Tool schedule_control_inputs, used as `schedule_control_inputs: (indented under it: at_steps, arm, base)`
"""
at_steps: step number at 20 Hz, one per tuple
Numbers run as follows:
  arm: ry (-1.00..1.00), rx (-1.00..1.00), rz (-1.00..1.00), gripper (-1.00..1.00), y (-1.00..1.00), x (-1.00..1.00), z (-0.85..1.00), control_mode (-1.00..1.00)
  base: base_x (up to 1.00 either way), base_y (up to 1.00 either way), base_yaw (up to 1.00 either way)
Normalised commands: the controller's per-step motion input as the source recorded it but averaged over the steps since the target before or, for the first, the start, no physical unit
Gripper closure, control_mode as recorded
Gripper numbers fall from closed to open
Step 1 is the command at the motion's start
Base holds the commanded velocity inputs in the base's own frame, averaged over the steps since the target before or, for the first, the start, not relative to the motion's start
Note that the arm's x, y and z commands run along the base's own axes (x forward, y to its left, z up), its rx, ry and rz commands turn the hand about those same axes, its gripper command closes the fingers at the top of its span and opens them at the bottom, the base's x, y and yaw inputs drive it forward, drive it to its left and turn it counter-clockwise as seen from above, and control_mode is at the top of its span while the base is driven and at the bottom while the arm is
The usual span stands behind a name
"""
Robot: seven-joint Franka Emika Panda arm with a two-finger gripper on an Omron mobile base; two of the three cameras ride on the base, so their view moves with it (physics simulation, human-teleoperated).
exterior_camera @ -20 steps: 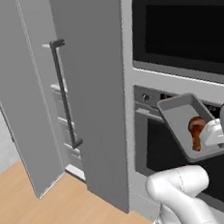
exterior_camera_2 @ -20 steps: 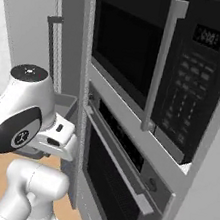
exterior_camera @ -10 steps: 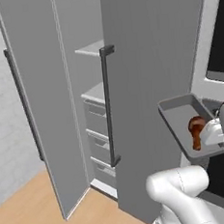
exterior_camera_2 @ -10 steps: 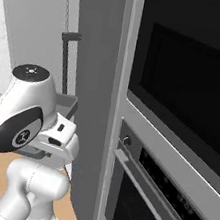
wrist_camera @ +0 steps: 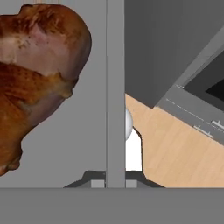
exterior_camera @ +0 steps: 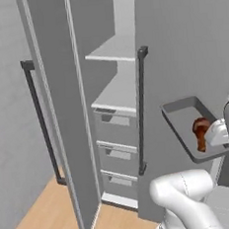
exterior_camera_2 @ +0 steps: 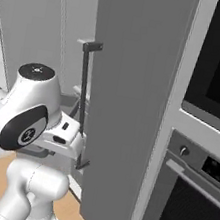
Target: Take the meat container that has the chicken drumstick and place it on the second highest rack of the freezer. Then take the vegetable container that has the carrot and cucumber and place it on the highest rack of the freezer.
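The whole picture has swung across in the last second, so the base has turned and the things themselves have not moved; the black oven column that faced the cameras now sits off to the right of the freezer (exterior_camera: pixel 111 107), and the freezer stands square ahead with its left door open. Going from left to right from that door: the dark bar handle (exterior_camera: pixel 40 121) on the open door; then the pale interior, with the highest rack (exterior_camera: pixel 115 49) above, the second rack (exterior_camera: pixel 117 91) below it, and drawers stacked beneath; then the closed right door with its own handle (exterior_camera: pixel 141 109); then, to the right of the freezer's opening and in front of that closed door, the grey tray (exterior_camera: pixel 179 125) with the chicken drumstick (exterior_camera: pixel 201 133) lying in it, held off the floor. The gripper (wrist_camera: pixel 116 181) has its jaws clamped on the tray's rim. To my eye the carry is nearly lined up; the tray must still go left into the opening and onto the second rack.
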Motion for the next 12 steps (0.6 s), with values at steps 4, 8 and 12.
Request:
schedule_control_inputs:
  at_steps: [4,8,12]
  arm:
    - [0.0,0.0,0.0,1.0,0.0,0.0,0.0,1.0]
    - [0.0,0.0,0.0,1.0,0.0,0.0,0.0,1.0]
    - [0.0,0.0,0.0,1.0,0.0,0.0,0.0,1.0]
  base:
    - [0.0,1.0,-0.36]
    - [0.22,0.61,-0.09]
    - [0.39,0.01,-0.1]
